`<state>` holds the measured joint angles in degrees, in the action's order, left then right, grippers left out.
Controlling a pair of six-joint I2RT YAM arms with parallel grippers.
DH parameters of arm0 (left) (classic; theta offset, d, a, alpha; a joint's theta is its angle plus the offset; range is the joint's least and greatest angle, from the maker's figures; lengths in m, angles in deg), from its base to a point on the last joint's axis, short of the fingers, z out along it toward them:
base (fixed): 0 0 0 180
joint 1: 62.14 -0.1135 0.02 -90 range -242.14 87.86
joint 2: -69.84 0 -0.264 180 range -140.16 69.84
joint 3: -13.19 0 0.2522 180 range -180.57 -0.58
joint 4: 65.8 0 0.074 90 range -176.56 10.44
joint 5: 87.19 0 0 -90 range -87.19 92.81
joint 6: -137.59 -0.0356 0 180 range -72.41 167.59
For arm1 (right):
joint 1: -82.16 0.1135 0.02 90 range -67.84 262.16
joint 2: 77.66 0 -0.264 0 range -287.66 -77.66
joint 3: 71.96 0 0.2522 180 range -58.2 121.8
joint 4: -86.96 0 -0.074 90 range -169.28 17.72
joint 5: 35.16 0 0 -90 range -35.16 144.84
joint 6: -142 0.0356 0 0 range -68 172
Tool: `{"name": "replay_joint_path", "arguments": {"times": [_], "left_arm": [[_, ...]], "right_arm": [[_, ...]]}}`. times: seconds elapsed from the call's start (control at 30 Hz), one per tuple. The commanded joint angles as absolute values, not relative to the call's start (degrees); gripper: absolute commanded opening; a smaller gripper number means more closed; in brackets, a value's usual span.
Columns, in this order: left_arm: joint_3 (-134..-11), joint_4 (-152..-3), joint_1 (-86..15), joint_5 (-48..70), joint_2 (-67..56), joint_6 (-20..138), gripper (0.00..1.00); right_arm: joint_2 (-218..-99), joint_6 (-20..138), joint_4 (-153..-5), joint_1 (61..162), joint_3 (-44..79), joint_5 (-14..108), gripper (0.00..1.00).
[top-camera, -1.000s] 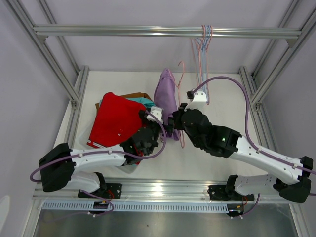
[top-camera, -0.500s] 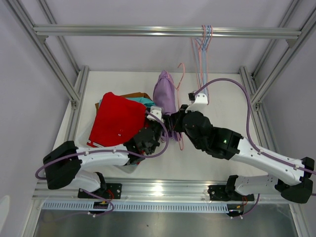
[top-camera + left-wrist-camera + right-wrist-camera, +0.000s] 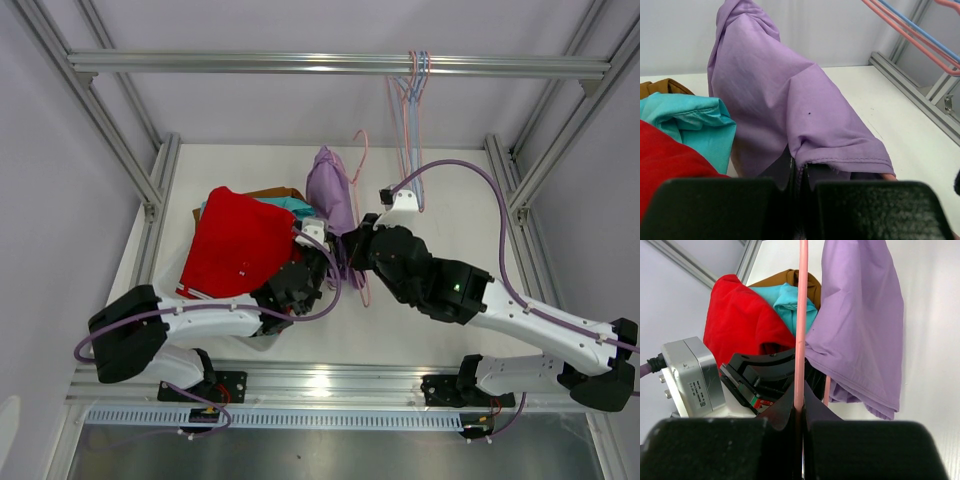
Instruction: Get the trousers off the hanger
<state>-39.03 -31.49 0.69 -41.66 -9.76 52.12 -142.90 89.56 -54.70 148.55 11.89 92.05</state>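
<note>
Item: lilac trousers [image 3: 775, 95], draped over pink hanger [image 3: 801, 315].
My left gripper [image 3: 799, 176]: pressed together, pinching lower hem. Cloth's long axis runs straight ahead and upward from it.
My right gripper [image 3: 799, 410]: clamped on hanger rod, just beside left gripper.
Judged pull: hem to the left, off hanger.
</note>
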Motion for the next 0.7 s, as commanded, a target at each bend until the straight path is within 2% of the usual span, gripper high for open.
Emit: {"name": "replay_joint_path", "arguments": {"times": [0.0, 0.27, 0.67], "left_arm": [[-38.37, -27.89, -0.18, -43.86, -8.12, 53.56, 0.01], [-38.98, -31.21, -0.09, -42.55, -3.3, 55.84, 0.0], [-43.28, -42.47, 1.67, -35.25, 11.73, 59.01, 0.0]], "right_arm": [[-140.42, 90.76, -59.68, 149.75, 13.61, 92.2, 0.0], [-140.59, 91.02, -60.03, 149.84, 10.01, 94.21, 0.0], [-140.86, 91.99, -64.15, 148.96, -0.18, 97.91, 0.0]]}}
